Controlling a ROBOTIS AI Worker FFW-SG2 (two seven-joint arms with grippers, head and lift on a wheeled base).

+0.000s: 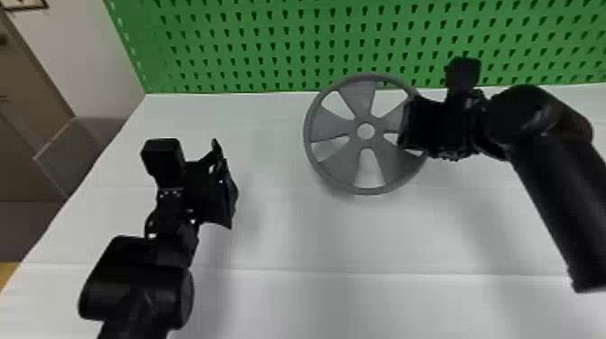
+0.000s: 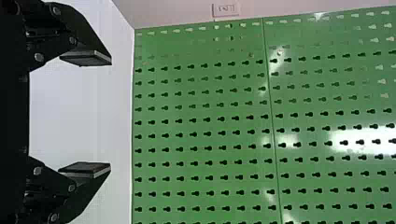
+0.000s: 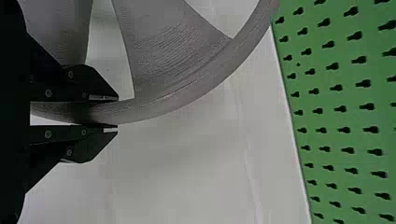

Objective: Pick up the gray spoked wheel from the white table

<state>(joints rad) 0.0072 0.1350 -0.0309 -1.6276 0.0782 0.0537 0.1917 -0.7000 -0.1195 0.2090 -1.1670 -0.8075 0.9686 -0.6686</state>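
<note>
In the head view the gray spoked wheel (image 1: pixel 329 167) is over the back part of the white table (image 1: pixel 288 234), with my right gripper (image 1: pixel 408 124) at its right rim. From the right wrist view, my right gripper (image 3: pixel 114 113) is shut on the rim of the wheel (image 3: pixel 187 86), one finger on each side of it. My left gripper (image 1: pixel 225 182) stands apart to the left of the wheel in the head view. Its fingers are spread wide with nothing between them in the left wrist view, where my left gripper (image 2: pixel 109 114) points toward the pegboard.
A green pegboard (image 1: pixel 270 45) rises along the table's back edge, close behind the wheel. Left of the table are a gray panel (image 1: pixel 85 148) and a brown door (image 1: pixel 22 135).
</note>
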